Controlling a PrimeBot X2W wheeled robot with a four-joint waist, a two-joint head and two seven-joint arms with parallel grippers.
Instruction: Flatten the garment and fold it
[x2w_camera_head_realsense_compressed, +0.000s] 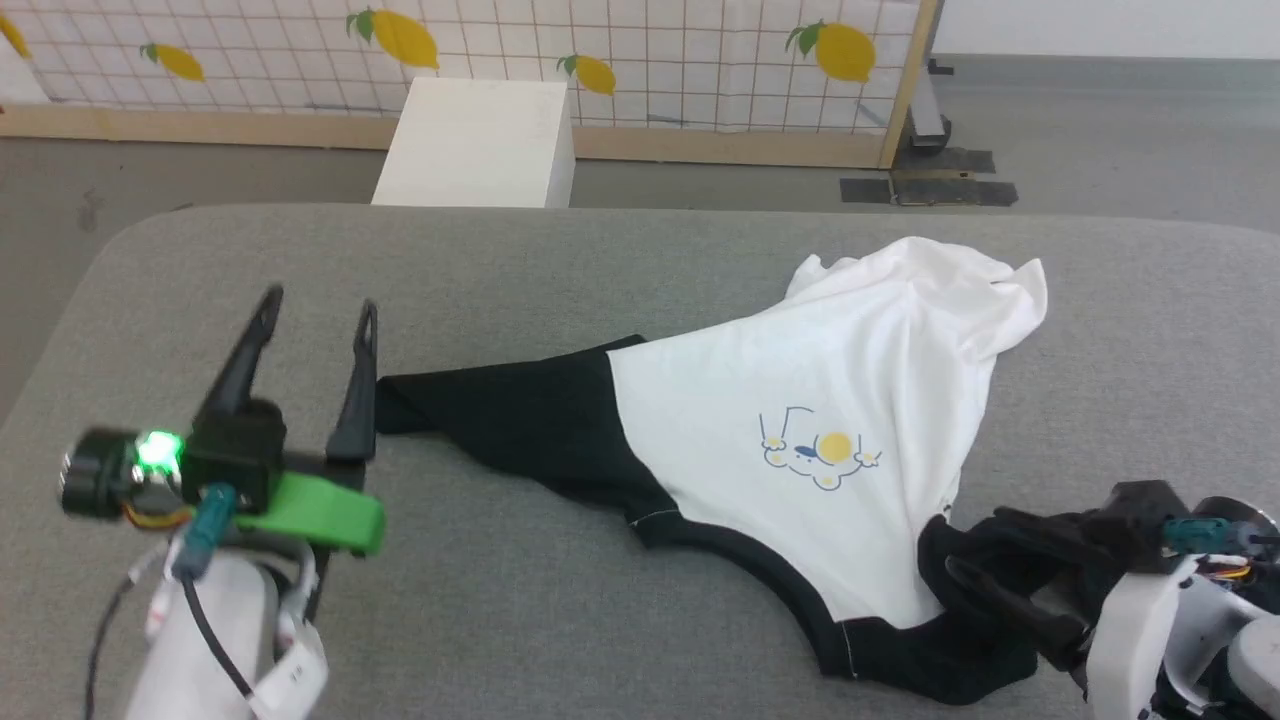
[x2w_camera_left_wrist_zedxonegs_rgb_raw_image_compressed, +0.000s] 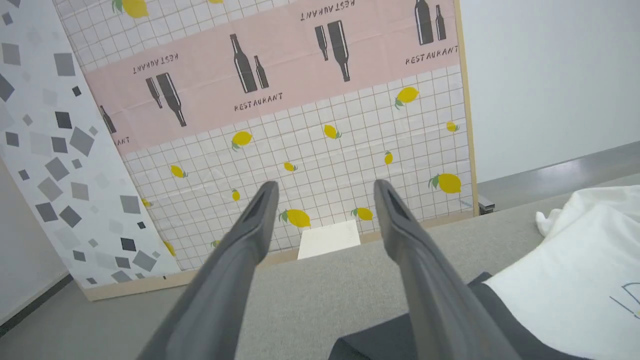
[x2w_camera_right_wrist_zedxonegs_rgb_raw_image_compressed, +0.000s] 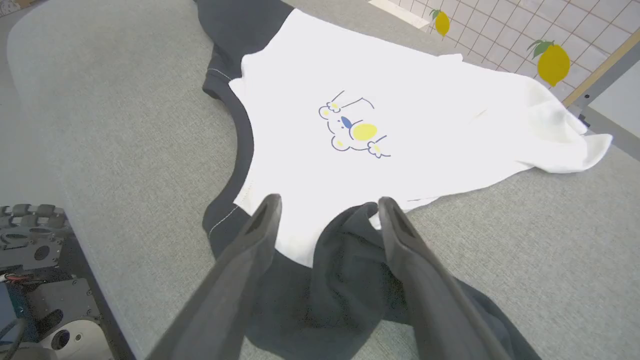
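Observation:
The garment (x2w_camera_head_realsense_compressed: 790, 380) lies crumpled on the grey padded table (x2w_camera_head_realsense_compressed: 560, 260), its white chest with the yellow-and-blue print (x2w_camera_head_realsense_compressed: 818, 455) facing up. One black sleeve (x2w_camera_head_realsense_compressed: 520, 410) stretches left, and its end lies beside my left gripper (x2w_camera_head_realsense_compressed: 318, 305), which is open and empty, with the fingers above the surface. The other black sleeve (x2w_camera_right_wrist_zedxonegs_rgb_raw_image_compressed: 345, 270) is bunched at the near right. My right gripper (x2w_camera_right_wrist_zedxonegs_rgb_raw_image_compressed: 327, 202) is open with that sleeve's fabric rising between its fingers. From the left wrist, the garment (x2w_camera_left_wrist_zedxonegs_rgb_raw_image_compressed: 575, 260) shows to the right of the left gripper (x2w_camera_left_wrist_zedxonegs_rgb_raw_image_compressed: 325, 187).
A white box (x2w_camera_head_realsense_compressed: 480, 140) stands on the floor beyond the table's far edge, in front of a lemon-patterned partition (x2w_camera_head_realsense_compressed: 640, 60). Bare grey table lies left of and behind the shirt. The robot's base (x2w_camera_right_wrist_zedxonegs_rgb_raw_image_compressed: 30, 280) sits by the near edge.

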